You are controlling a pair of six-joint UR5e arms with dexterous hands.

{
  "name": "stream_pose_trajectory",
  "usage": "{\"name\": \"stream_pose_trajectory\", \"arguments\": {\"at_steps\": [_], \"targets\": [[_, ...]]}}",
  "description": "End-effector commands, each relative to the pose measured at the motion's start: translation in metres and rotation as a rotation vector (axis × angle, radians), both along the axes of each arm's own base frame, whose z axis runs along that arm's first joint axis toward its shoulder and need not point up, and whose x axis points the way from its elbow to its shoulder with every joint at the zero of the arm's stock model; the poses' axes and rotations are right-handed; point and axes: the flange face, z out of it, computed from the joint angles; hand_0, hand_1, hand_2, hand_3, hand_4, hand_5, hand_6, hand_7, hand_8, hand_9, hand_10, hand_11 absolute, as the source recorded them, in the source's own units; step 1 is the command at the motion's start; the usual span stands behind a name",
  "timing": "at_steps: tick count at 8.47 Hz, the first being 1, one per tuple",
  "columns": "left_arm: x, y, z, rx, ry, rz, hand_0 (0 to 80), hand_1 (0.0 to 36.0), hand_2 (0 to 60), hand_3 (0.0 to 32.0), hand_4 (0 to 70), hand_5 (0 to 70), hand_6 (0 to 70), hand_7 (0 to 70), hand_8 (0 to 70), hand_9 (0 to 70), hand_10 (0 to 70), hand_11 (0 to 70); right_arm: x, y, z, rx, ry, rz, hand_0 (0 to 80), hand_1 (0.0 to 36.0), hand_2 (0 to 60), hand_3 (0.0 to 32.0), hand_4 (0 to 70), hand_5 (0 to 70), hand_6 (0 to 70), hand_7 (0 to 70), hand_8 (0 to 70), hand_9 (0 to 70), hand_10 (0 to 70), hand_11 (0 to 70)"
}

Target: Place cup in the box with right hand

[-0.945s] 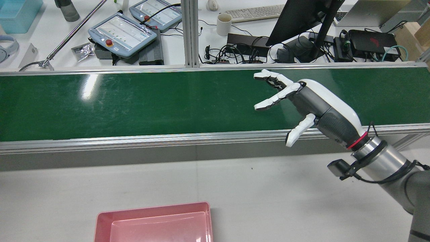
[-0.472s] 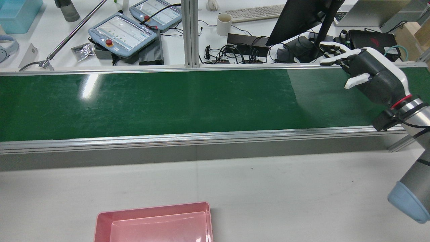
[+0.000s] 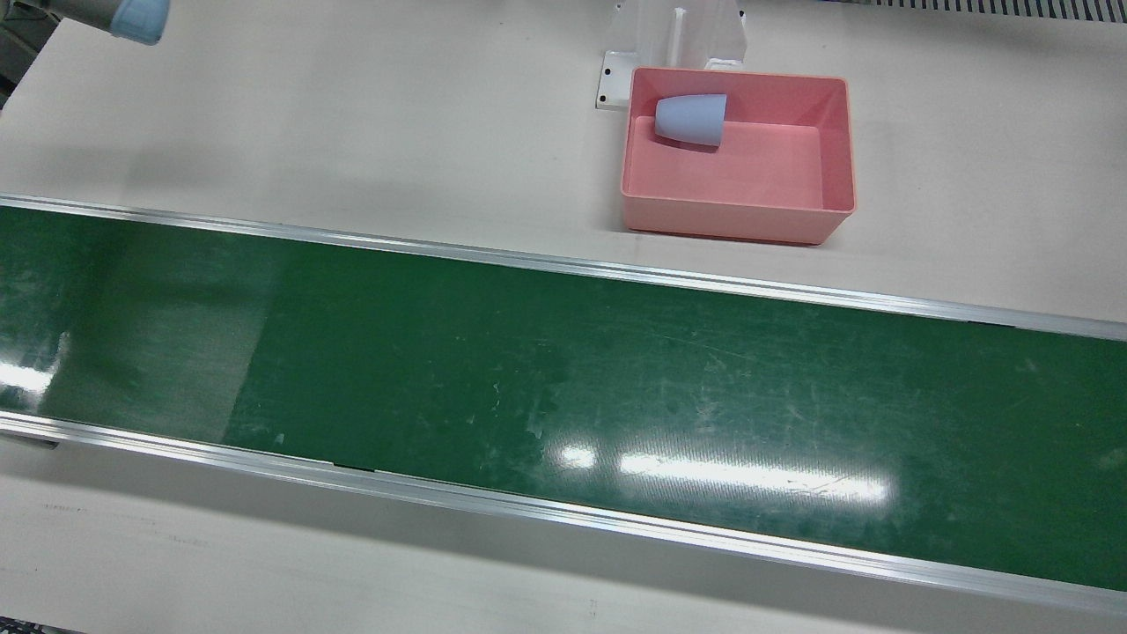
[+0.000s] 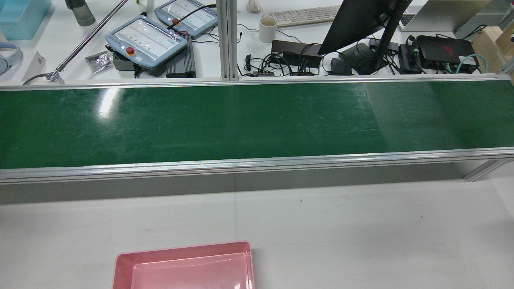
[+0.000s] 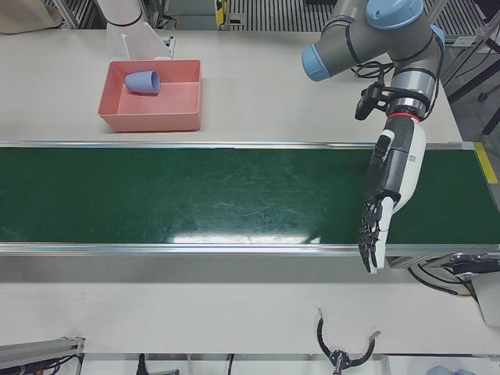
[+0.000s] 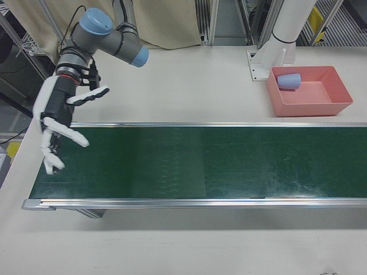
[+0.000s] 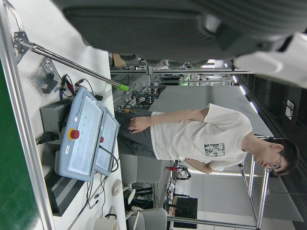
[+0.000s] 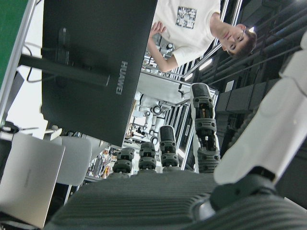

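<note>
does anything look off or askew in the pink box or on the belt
Only the cup: it lies on its side in a back corner of the pink box, not upright. The green belt is scuffed but bare.

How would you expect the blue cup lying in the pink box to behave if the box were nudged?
The cup lies on its side and tapers, so it would probably roll in a curve rather than straight. It sits near a corner of the pink box, whose walls should stop it quickly. It looks like smooth, stiff plastic, likely light.
</note>
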Motion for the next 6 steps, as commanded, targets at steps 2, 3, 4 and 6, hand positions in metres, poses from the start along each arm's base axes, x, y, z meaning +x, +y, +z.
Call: {"name": "stream_pose_trajectory", "arguments": {"at_steps": [2, 3, 4, 6], "targets": [[0.0001, 0.0000, 0.0000, 0.000, 0.000, 0.000, 0.0, 0.0, 0.0, 0.0, 0.0, 0.0, 0.0, 0.0, 0.0, 0.0, 0.0, 0.0, 0.0647, 0.0177, 0.0686, -0.114, 0.005, 0.057, 46.2, 0.0, 0.0, 0.0, 51.6, 1.6, 8.1, 31.5, 6.9, 14.6, 7.6, 11.0], [0.0001, 0.0001, 0.0002, -0.002, 0.000, 0.000, 0.0, 0.0, 0.0, 0.0, 0.0, 0.0, 0.0, 0.0, 0.0, 0.0, 0.0, 0.0, 0.0668, 0.0169, 0.0680, -0.112, 0.004, 0.061, 46.5, 0.0, 0.0, 0.0, 53.0, 1.6, 8.2, 32.0, 6.9, 14.6, 7.7, 11.1], [0.0001, 0.0002, -0.0006, 0.000, 0.000, 0.000, 0.0, 0.0, 0.0, 0.0, 0.0, 0.0, 0.0, 0.0, 0.0, 0.0, 0.0, 0.0, 0.0675, 0.0122, 0.0637, -0.103, 0.004, 0.063, 46.5, 0.0, 0.0, 0.0, 49.7, 1.8, 8.3, 32.1, 7.2, 15.0, 7.9, 11.6], [0.0001, 0.0000, 0.0000, 0.000, 0.000, 0.000, 0.0, 0.0, 0.0, 0.0, 0.0, 0.0, 0.0, 0.0, 0.0, 0.0, 0.0, 0.0, 0.0740, 0.0115, 0.0589, -0.090, 0.000, 0.077, 46.5, 0.0, 0.0, 0.0, 49.2, 1.9, 8.4, 32.5, 7.4, 15.2, 8.0, 11.7]]}}
